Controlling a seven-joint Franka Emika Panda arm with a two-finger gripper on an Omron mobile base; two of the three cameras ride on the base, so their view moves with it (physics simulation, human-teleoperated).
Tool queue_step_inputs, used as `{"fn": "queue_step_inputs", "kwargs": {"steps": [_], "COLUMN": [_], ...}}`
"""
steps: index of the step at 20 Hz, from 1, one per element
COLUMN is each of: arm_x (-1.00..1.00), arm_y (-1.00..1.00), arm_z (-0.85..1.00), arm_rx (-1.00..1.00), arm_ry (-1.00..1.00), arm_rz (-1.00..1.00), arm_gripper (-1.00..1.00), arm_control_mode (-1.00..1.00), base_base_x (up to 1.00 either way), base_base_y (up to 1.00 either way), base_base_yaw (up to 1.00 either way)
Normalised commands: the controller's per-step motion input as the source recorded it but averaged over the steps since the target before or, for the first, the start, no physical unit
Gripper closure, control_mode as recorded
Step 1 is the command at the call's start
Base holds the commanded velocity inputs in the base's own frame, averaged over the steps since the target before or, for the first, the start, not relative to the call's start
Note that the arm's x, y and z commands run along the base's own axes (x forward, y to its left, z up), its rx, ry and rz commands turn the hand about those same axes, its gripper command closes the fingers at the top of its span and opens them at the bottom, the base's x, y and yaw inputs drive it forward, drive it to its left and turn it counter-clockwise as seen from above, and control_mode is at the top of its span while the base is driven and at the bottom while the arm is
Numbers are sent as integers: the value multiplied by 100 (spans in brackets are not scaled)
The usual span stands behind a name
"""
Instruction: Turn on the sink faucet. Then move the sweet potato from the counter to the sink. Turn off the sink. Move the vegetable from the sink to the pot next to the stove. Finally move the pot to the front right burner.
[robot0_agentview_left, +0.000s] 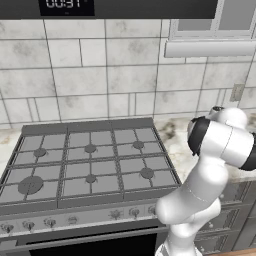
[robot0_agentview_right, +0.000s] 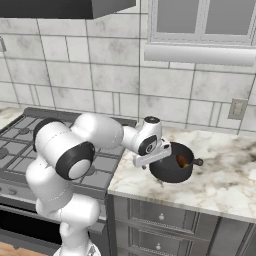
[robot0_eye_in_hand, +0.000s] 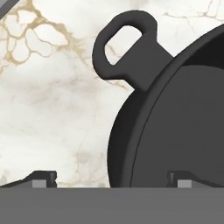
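The gripper (robot0_eye_in_hand: 111, 178) stands with its jaws spread wide and holds nothing; its two small dark fingertips (robot0_eye_in_hand: 43, 177) rise at either side of the hand view, one over bare marble, the other over the pot's inside. Between them runs the curved wall of the pot (robot0_eye_in_hand: 175, 131), a matte black round vessel with a thick rolled rim and a flat loop handle (robot0_eye_in_hand: 127, 48) jutting from its side, the loop pierced by a rounded slot.

In the right base view the hand hangs just over the near-left rim of the pot (robot0_agentview_right: 172, 170), which sits on the counter (robot0_agentview_right: 225, 180), a pale marble slab veined in brown and grey. Inside the pot lies the sweet potato (robot0_agentview_right: 183, 160), a small reddish-brown oblong lump, possibly leaning against the far wall, though it is too small to be sure.

To the left of the pot is the stove (robot0_agentview_left: 90, 160), a grey gas cooktop under grid grates with a row of small knobs along its front. Its front right burner (robot0_agentview_left: 146, 173), a small round grey cap, sits bare beneath crossing bars.
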Motion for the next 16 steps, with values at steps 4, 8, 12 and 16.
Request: {"fn": "queue_step_inputs", "kwargs": {"steps": [4, 8, 12, 16], "arm_x": [1, 0, 0, 0], "arm_y": [0, 0, 0, 0], "arm_z": [-13, -14, -7, 0], "arm_rx": [0, 0, 0, 0], "arm_ry": [0, 0, 0, 0], "arm_rz": [3, 3, 1, 0], "arm_gripper": [-100, -100, 100, 100], "arm_control_mode": [-100, -100, -100, -100], "base_base_x": [0, 0, 0, 0], "base_base_y": [0, 0, 0, 0], "base_base_yaw": [0, 0, 0, 0]}}
